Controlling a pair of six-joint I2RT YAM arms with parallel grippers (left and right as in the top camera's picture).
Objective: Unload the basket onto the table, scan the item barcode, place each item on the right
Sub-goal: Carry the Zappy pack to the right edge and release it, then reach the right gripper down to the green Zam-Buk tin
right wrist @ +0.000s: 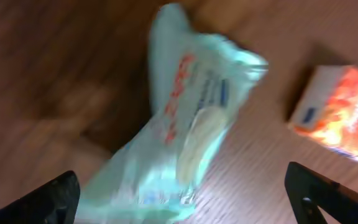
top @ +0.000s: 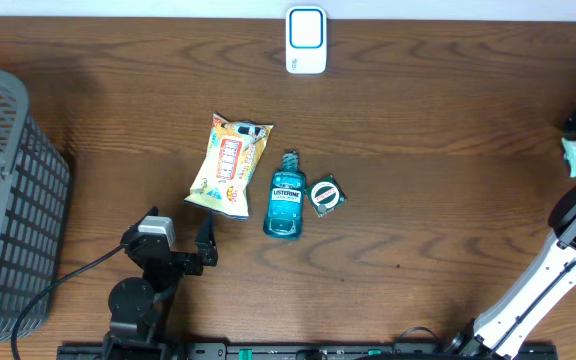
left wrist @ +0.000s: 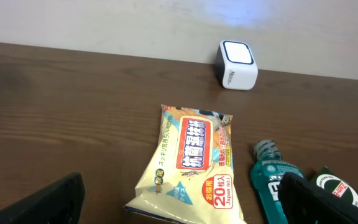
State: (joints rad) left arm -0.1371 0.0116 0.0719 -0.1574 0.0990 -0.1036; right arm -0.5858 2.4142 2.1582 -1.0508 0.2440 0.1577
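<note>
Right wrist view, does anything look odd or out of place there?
Yes. A pale green packet looks crumpled and motion-blurred between the wide-open fingers of the right hand, ungripped; it may be falling. The orange box beside it looks fine.

A grey plastic mesh basket (top: pixel 8 200) stood at the left edge of the brown wood-grain table (top: pixel 448 150), with a thin black cable (top: pixel 63 275) trailing across the wood near its lower corner. Near the middle lay a yellow soft pack of wet wipes with a red label panel (top: pixel 230 165), a teal Listerine mouthwash bottle (top: pixel 287 195) flat just to its right with the cap towards the far edge, and a small dark green packet with a round white-ringed emblem (top: pixel 327 195) just beside the bottle's right side. In the blurred right wrist view an orange-and-white carton (right wrist: pixel 344 115) lay on the wood.
</note>
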